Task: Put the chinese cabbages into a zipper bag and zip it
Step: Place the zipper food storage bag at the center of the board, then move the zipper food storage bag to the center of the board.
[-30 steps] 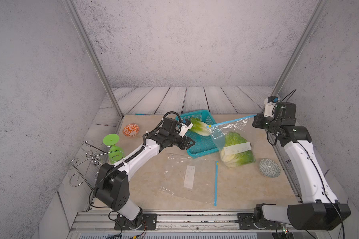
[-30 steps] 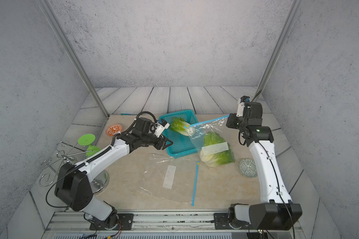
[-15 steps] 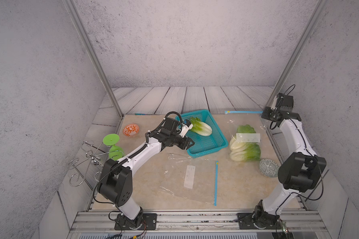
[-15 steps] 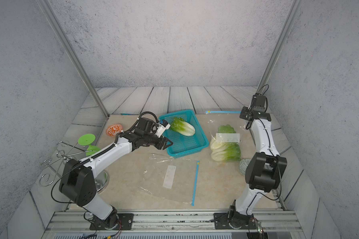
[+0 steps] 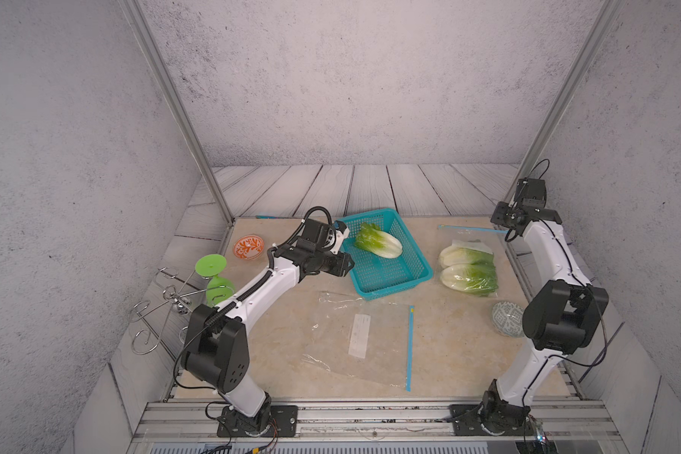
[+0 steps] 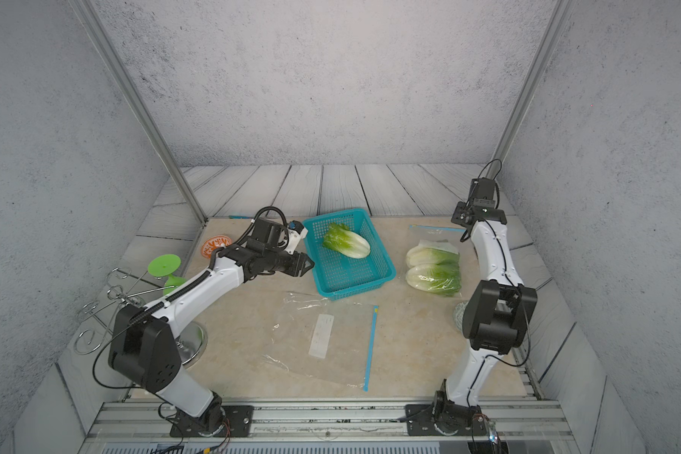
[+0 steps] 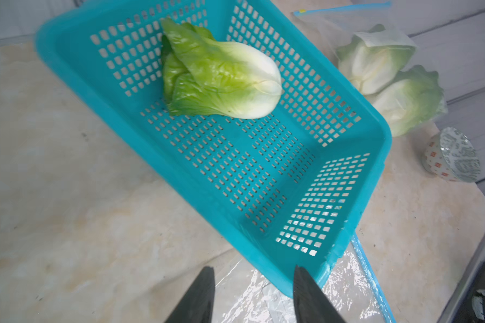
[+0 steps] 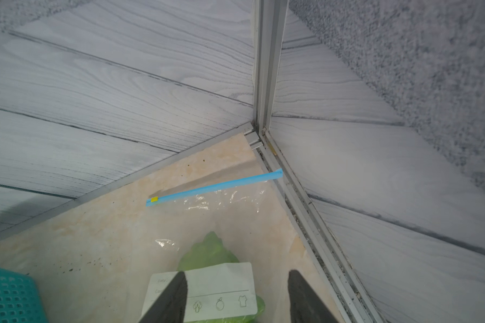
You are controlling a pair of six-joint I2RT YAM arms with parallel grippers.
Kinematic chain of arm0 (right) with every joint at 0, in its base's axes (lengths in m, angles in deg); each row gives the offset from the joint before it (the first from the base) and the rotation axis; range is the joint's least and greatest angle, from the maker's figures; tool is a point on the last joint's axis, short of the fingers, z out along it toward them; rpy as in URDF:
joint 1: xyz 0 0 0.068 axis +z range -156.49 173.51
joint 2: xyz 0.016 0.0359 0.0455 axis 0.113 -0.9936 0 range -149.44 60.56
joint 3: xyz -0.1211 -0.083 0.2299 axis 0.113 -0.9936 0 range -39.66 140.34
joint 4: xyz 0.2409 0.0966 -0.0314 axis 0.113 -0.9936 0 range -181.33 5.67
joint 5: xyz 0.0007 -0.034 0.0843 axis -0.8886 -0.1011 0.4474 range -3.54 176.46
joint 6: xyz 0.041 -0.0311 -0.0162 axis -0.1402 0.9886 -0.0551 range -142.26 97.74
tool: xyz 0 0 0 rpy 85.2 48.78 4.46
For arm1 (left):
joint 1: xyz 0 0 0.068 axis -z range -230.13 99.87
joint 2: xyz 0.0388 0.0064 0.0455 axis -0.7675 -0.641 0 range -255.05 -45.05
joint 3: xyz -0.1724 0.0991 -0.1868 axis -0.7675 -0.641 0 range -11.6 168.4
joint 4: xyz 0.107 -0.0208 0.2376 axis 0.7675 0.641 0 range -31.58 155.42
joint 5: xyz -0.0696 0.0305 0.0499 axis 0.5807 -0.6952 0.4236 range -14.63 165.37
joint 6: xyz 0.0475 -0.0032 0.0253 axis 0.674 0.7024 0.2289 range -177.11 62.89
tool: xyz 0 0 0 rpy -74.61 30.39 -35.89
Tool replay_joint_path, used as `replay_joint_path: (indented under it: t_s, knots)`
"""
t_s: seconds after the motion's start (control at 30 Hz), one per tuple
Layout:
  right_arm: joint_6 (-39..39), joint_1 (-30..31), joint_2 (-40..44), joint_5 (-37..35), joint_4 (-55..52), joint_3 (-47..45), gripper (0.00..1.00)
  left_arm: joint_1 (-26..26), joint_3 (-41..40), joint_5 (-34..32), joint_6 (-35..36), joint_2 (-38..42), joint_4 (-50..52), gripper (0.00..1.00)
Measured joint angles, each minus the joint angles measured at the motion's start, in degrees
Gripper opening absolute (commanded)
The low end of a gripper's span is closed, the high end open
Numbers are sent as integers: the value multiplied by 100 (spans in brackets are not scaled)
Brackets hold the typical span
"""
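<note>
We count three cabbages. Two lie side by side [image 5: 466, 255] [image 5: 468, 278] inside the bag [image 8: 221, 199], which rests flat near the far right corner of the worktop [image 5: 284, 353]. The third cabbage [image 5: 378, 240] is in the basket [image 5: 390, 289] by the middle of the far edge.

The bag's zip [image 8: 213, 186] points at the far edge, probably so that its mouth faces away from the load and the heads cannot slide out.

The right gripper [image 8: 235, 272] hovers over the bag with its jaws spread and nothing between them. We judge it has just laid the bag down and let go of it.

The left gripper [image 7: 252, 268] sits just beside the basket's near left side, also spread and empty. It looks aimed across the basket, which suits a reach for the cabbage there.

A spare bag [image 5: 362, 338] lies flat toward the near edge, and neither arm is on it.

Both top views give the layout and the arm poses, but they hide the jaws. The wrist views settle that both grippers are apart and carrying nothing.

The right wrist view shows a yellow tab [image 8: 154, 199] at one end of the zip and the white label [image 8: 216, 279] over the leaves. We cannot tell from it whether the zip is sealed.

The left wrist view alone shows the basket's corner seeming to sit on the spare bag's edge.
</note>
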Motion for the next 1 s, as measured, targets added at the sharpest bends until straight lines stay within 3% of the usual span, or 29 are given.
replay_joint_path:
  t_s: [0.2, 0.33, 0.5, 0.63, 0.77, 0.83, 0.93, 0.97, 1.0]
  knots:
    - [-229, 1016, 1060, 81, -146, -1165, 61, -254, -640, -745, -352, 1193, 474, 55]
    - [-444, 2177, 1886, 367, -59, -2068, 64, -501, -1353, -957, -501, 1799, 887, 71]
    - [-946, 3244, 2625, 848, 0, -3213, 64, -555, -2282, -839, -579, 1862, 1266, 74]
    - [-1209, 3764, 2726, 1062, -15, -3497, 64, -435, -2675, -752, -662, 1611, 1368, 73]
    - [-1281, 3980, 2761, 1241, 37, -3606, 64, -289, -2719, -669, -706, 1088, 1279, 60]
    - [-1285, 3985, 2809, 1305, 33, -3705, 64, -232, -2734, -579, -761, 911, 1132, 43]
    - [-1311, 3982, 2833, 1375, 17, -3838, 64, -188, -2736, -514, -824, 765, 997, 8]
    - [-1335, 3985, 2833, 1397, 22, -3882, 64, -190, -2734, -544, -855, 763, 997, 0]
    - [-1375, 3985, 2833, 1423, 22, -3923, 64, -216, -2734, -555, -885, 785, 1023, 0]
